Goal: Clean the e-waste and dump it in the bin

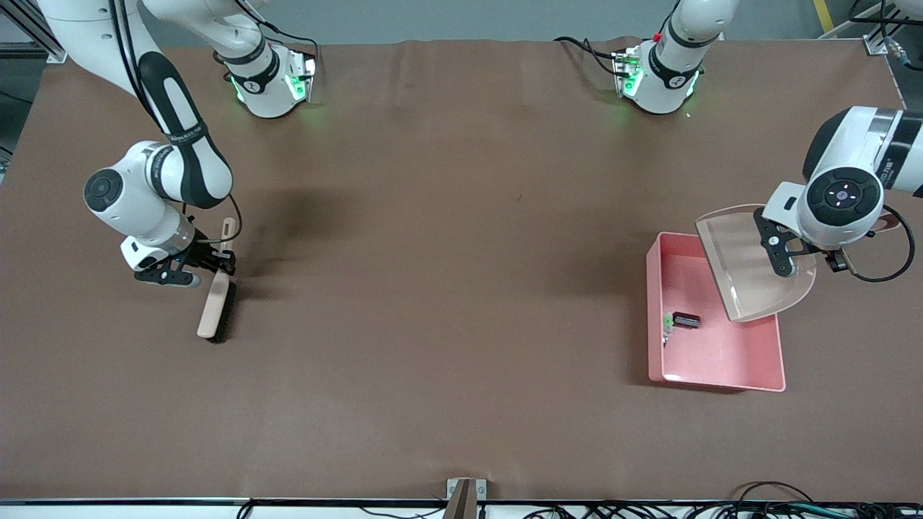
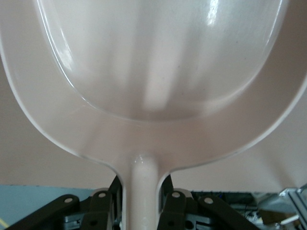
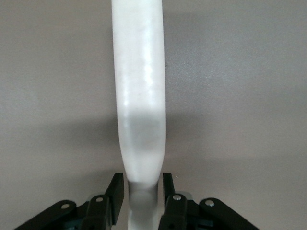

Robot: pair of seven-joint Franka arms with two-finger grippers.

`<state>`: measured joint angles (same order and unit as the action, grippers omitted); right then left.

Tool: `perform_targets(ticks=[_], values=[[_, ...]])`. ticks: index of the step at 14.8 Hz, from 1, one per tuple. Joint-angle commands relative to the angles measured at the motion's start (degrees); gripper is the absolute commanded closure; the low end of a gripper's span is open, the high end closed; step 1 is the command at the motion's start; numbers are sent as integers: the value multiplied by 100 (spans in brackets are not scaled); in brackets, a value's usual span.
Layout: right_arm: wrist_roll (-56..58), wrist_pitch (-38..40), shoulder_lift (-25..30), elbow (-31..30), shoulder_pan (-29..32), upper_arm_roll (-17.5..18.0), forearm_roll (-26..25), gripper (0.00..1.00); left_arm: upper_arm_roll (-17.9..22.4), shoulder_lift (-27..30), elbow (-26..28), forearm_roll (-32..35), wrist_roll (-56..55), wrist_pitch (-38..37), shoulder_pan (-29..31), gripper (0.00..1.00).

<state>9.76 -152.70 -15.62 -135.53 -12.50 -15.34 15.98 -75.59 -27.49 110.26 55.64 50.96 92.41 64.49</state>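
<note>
The pink bin (image 1: 721, 378) stands on the table toward the left arm's end. The e-waste lies inside it: a dark cylinder-like piece (image 1: 686, 320) and a small white-grey part with green bits (image 1: 668, 321) beside it. My left gripper (image 1: 811, 254) (image 2: 141, 191) is shut on the handle of the beige dustpan (image 1: 750, 274) (image 2: 158, 72), held tilted over the bin's edge farther from the front camera; the pan looks empty. My right gripper (image 1: 216, 261) (image 3: 141, 188) is opening around the handle of the brush (image 1: 215, 306) (image 3: 139, 96), whose bristles rest on the table.
Brown table cover (image 1: 447, 288) spreads between the brush and the bin. The two arm bases (image 1: 270, 83) (image 1: 660, 79) stand along the edge farthest from the front camera. A small bracket (image 1: 465, 494) sits at the nearest table edge.
</note>
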Motion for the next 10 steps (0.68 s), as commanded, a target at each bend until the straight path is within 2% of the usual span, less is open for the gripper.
perform_targets(ticks=[1,2,4,5,7,9,10], values=[[140,179,217,-27,-7,5,116,46,-26,-46,-504,-116,-349,-431,-1022,100],[149,206,235,-18,-7,5,116,37,9,-90,-688,-80,-611,-756,-1514,100],[140,371,366,61,-7,-4,116,30,437,-143,-1022,-159,-955,-953,-2525,100],[149,564,436,166,2,-13,81,22,622,-308,-1242,-351,-1035,-927,-2947,100],[245,977,585,403,20,-30,54,0,712,-774,-1892,-765,-1525,-909,-3782,100],[254,1513,718,745,37,-57,37,0,974,-1012,-2122,-696,-1773,-857,-4591,100],[254,1803,779,930,81,-74,19,0,1263,-1100,-2175,-713,-1783,-534,-4821,100]])
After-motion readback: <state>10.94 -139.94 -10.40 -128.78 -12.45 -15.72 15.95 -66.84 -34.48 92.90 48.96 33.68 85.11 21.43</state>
